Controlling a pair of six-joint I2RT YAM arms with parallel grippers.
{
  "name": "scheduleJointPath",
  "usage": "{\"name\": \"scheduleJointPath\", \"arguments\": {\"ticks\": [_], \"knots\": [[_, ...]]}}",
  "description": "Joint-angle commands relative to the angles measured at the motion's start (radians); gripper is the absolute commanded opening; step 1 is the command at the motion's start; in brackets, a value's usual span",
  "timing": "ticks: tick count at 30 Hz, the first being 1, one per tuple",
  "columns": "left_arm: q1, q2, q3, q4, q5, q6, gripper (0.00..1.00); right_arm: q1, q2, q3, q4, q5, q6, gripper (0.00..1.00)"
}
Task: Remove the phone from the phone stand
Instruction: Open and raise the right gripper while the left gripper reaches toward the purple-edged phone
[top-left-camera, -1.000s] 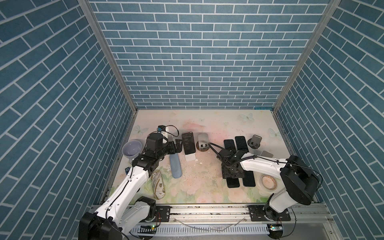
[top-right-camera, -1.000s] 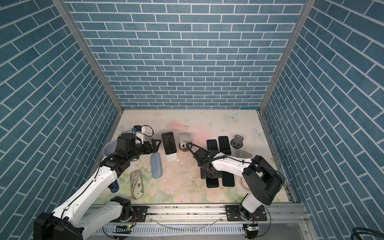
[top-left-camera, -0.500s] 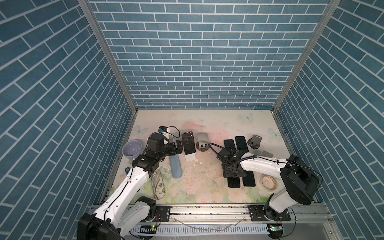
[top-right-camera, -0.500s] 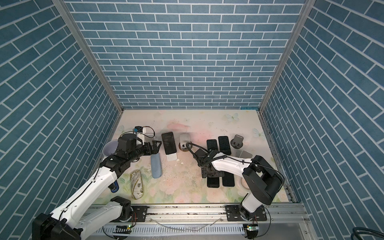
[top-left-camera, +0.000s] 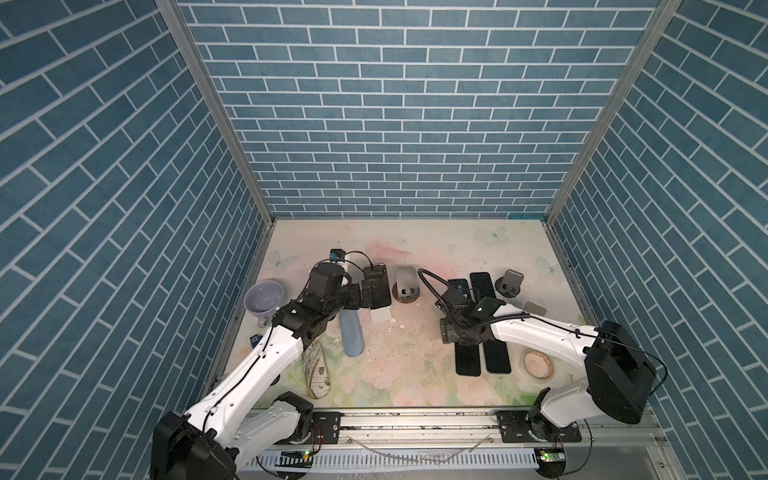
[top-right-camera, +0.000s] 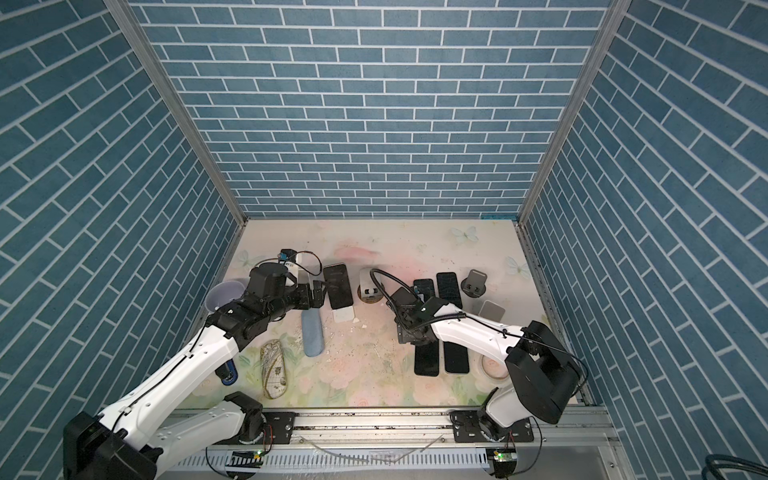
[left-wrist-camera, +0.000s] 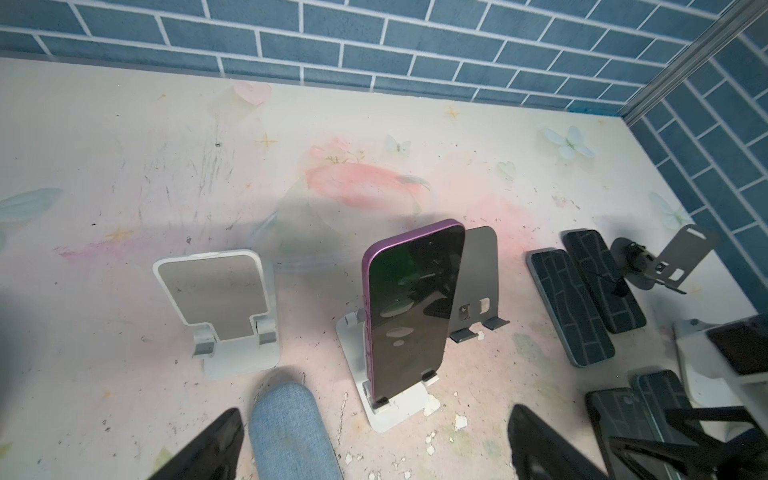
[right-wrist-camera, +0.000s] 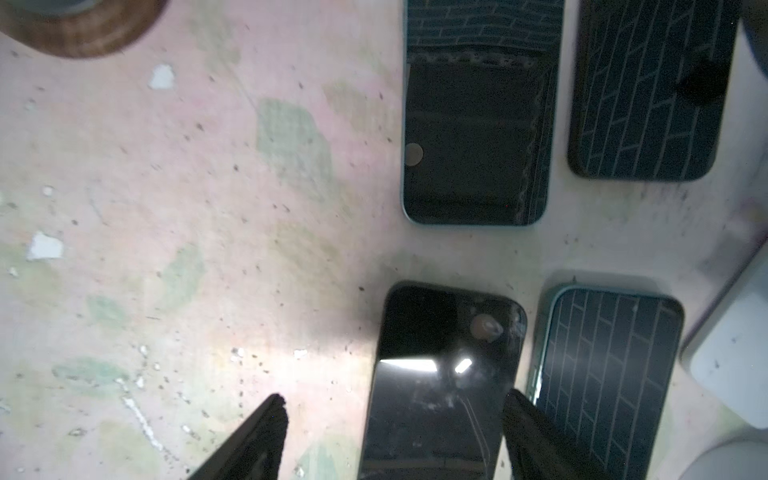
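Note:
The phone (left-wrist-camera: 411, 307), dark-screened with a purple edge, leans upright on the white phone stand (left-wrist-camera: 399, 409). Both top views show the phone (top-left-camera: 377, 286) (top-right-camera: 338, 286) left of the middle. My left gripper (left-wrist-camera: 376, 415) is open, close in front of the stand, its fingers (top-left-camera: 366, 293) level with the phone's left edge. My right gripper (right-wrist-camera: 394, 399) is open, pointing down over a black phone (right-wrist-camera: 444, 374) that lies flat on the table, with a finger on either side and a gap on one side. In a top view the right gripper (top-left-camera: 453, 330) sits under its wrist.
An empty white stand (left-wrist-camera: 224, 299) and a grey stand (left-wrist-camera: 478, 282) flank the phone. A blue fabric case (top-left-camera: 351, 332) lies under my left wrist. Several phones (top-left-camera: 482, 286) lie flat on the right. A lilac mug (top-left-camera: 264, 297), patterned case (top-left-camera: 316, 370) and tape roll (top-left-camera: 538, 362) lie nearby.
My left gripper has edged right, closer to the phone on the stand. My right gripper's jaws have widened a little over the flat black phone.

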Motion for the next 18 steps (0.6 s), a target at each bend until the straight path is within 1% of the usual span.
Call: {"name": "scheduleJointPath", "arguments": {"ticks": [1, 4, 8, 11, 15, 18], "knots": [[-0.022, 0.029, 0.051, -0.062, -0.075, 0.008, 1.00, -0.003, -0.016, 0.065, 0.034, 0.076, -0.047, 0.82], [-0.031, 0.056, 0.076, -0.091, -0.100, -0.001, 1.00, -0.004, -0.027, 0.073, 0.075, 0.123, -0.066, 0.82], [-0.055, 0.085, 0.111, -0.120, -0.136, -0.007, 1.00, -0.021, -0.019, 0.086, 0.126, 0.157, -0.091, 0.82], [-0.081, 0.110, 0.139, -0.142, -0.164, -0.010, 1.00, -0.042, -0.006, 0.103, 0.162, 0.152, -0.100, 0.82], [-0.106, 0.142, 0.169, -0.166, -0.214, -0.034, 1.00, -0.066, 0.002, 0.118, 0.213, 0.112, -0.135, 0.82], [-0.116, 0.173, 0.190, -0.173, -0.227, -0.044, 1.00, -0.082, 0.010, 0.139, 0.211, 0.095, -0.171, 0.82]]}}
